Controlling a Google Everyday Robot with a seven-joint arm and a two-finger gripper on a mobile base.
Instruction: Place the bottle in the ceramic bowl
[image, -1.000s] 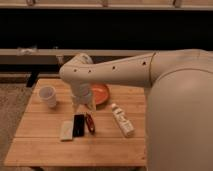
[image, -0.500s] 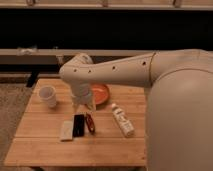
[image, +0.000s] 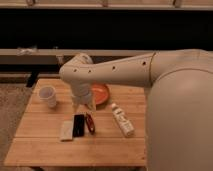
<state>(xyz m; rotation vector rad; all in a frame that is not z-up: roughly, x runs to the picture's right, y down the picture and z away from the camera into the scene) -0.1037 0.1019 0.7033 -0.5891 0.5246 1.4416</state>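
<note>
The bottle (image: 122, 120) lies on its side on the wooden table (image: 45, 147), right of centre, with one end pointing toward the bowl. The orange-red ceramic bowl (image: 101, 93) sits just behind it near the table's far edge, and the arm hides its left part. My gripper (image: 85, 106) hangs at the end of the white forearm, well above the table. It is at the bowl's left front and left of the bottle, apart from it. I see nothing held in it.
A white paper cup (image: 47, 96) stands at the far left of the table. A pale flat bar (image: 66, 130), a black object (image: 78, 125) and a red object (image: 90, 123) lie side by side below the gripper. My large white arm covers the right side.
</note>
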